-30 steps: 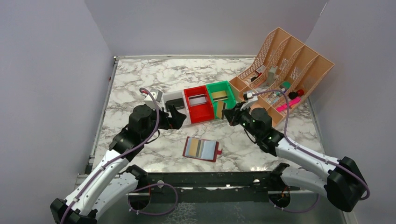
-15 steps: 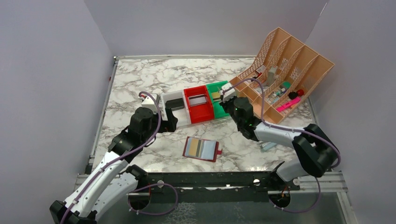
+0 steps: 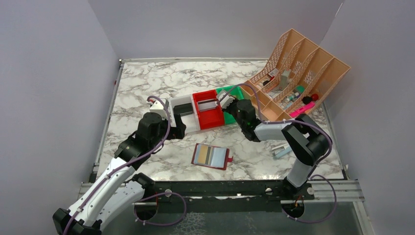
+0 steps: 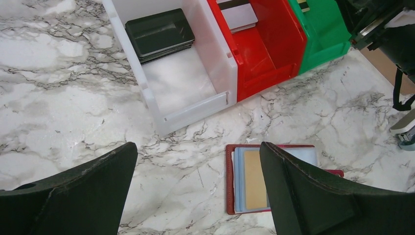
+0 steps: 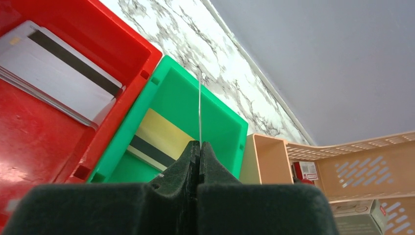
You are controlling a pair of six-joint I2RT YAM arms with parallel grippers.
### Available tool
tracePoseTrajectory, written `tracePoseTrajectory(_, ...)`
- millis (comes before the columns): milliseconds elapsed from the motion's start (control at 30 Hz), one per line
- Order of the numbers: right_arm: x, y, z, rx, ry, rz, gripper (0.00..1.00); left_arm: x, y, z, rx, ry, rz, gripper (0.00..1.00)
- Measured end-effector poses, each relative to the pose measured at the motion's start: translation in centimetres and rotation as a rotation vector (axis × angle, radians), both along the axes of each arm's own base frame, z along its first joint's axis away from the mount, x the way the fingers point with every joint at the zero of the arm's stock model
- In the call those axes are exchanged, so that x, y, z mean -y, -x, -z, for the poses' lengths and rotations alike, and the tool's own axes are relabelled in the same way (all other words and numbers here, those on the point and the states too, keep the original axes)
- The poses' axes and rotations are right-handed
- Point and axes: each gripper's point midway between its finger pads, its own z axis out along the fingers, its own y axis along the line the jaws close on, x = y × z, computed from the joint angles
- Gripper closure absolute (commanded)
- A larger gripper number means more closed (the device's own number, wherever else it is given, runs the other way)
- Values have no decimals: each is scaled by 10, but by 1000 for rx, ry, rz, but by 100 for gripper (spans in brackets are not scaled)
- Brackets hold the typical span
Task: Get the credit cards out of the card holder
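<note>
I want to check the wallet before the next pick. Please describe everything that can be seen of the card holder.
The card holder is a flat, dark-red folding wallet. It lies open and face up on the marble table, nearer the arms than the red bin. Its inner face is light blue with pockets, where cards in gold, grey and black show as stripes. A small red tab sticks out on one short side. Only the table touches it.
</note>
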Motion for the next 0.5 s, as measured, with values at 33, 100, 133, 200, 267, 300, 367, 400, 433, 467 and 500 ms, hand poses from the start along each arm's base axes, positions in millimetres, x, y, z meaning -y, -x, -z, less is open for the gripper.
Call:
tracePoseTrajectory(33,1,-2,3,5,14,0,99,0,0,1,-2,-2,0,1)
tracePoseTrajectory(100,4,-5,9,7,42,0,99,0,0,1,-4,-3,0,1)
tracePoseTrajectory(133,5,-7,13,3,53,-1,99,0,1,1,-4,-4,1,1)
tracePoseTrajectory(200,8,-9,17,-4,63,-7,99,0,0,1,-4,-6,1,1)
tracePoseTrajectory(267,12,-12,18,-9,61,-9,99,0,0,1,-4,-6,1,1)
tracePoseTrajectory(300,13,-14,18,-10,59,-8,99,0,0,1,-4,-6,1,1)
tracePoseTrajectory(367,14,-18,16,-8,53,-15,99,0,0,1,-4,-6,1,1)
tracePoseTrajectory(400,13,-19,15,-7,50,-22,99,-1,1,1,-4,-6,1,1)
tracePoseTrajectory(433,13,-20,15,-8,48,-27,99,-1,0,1,-4,-6,1,1)
tracePoseTrajectory(467,13,-21,16,-10,46,-31,99,-1,0,1,-5,-6,1,1)
tracePoseTrajectory(500,12,-22,17,-14,45,-39,99,-1,0,2,-5,-7,1,1)
